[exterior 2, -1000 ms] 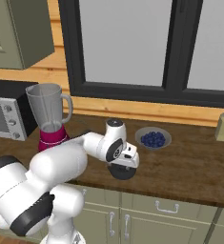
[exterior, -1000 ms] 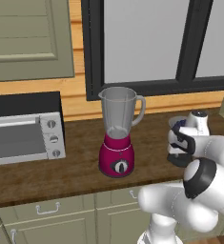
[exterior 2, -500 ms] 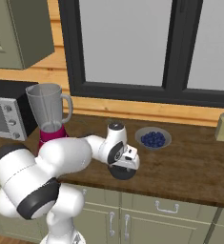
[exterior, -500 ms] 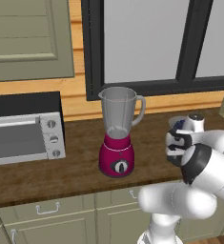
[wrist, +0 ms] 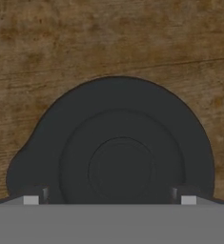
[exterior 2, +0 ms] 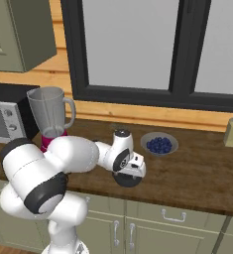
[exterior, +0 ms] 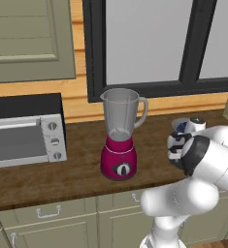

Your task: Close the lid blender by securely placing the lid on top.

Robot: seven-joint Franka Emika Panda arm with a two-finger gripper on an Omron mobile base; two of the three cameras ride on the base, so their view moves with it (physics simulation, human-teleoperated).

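End effector [wrist: 113,198] pointing straight down at the worktop [wrist: 46,43], jaws spread wide, nothing between them. In the hand view the two dark fingertips [wrist: 37,194] stand near the bottom corners, one to either side of the lid's raised centre.

The lid [wrist: 116,152]: black round disc, flat on the wood, directly beneath the end effector. Raised centre sits almost midway between the tips, a little up from them in the hand view. Disc is round but for a lip jutting out at its left in the hand view, so it does have a direction to line up with. Whether the tips already touch the lid or hang just above it I cannot tell.

In the right base view the lid [exterior 2: 127,179] shows as a dark disc under the wrist, at the front edge of the worktop, near the bowl of blueberries [exterior 2: 159,145].

The blender [exterior: 120,133]: clear jar on a magenta base, upright, mouth uncovered, handle towards the arm's side. It stands well apart from the lid, off to the arm's left along the worktop. Toaster oven [exterior: 23,133] further left again.

Judgement: the move turns on a straight descent. The lid is below, centred; close on its raised centre or rim, then lift and carry left to the jar mouth.
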